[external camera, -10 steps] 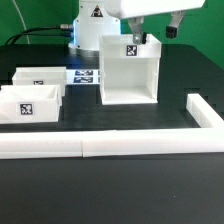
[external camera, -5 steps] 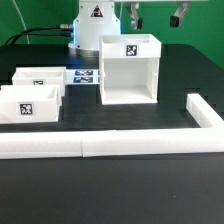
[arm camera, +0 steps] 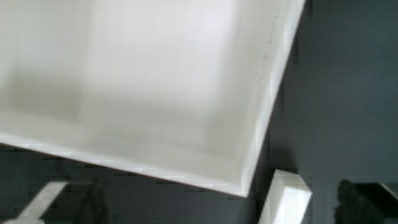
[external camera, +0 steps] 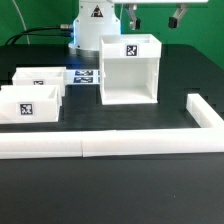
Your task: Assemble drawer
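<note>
Spread claw (external camera: 155, 14) above drawer shell (external camera: 128, 72), trays (external camera: 50, 108) beside

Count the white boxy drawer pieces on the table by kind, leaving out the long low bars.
Large open-fronted shell: 1
Small open-top trays: 2 (rear tray, front tray)
Total: 3

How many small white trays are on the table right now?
2, both at the exterior view's left: the front small white plastic open-top tray and the rear tray just behind it. Neither is inside the large white boxy shell. None seems hidden.
</note>
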{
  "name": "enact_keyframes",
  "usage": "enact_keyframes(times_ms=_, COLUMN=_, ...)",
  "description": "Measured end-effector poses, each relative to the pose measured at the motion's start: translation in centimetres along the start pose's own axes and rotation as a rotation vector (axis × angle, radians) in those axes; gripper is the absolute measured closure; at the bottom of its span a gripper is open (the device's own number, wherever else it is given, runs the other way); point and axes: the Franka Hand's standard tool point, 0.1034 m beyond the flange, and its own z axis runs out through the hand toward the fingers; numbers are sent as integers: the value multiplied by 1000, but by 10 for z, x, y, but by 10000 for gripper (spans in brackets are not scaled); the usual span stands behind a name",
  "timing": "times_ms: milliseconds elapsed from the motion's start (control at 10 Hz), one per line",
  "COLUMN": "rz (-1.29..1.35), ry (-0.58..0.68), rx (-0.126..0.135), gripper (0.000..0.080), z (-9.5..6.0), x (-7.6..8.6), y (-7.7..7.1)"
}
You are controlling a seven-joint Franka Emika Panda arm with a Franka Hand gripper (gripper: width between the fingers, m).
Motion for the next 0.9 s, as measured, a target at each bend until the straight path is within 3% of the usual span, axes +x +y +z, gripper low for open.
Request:
enact_keyframes(times_ms=200, rz=50, ry=21, rx=0, gripper=150, z=3, x=-13, y=-7)
enact_keyframes(times_ms=500, rz=91, ry=54, rx=25, gripper=150, z=19, x=-31, y=-26)
enact_keyframes(times_ms=900, rz=93, ry=59, rx=30, gripper=150, z=40, x=-47, y=-42)
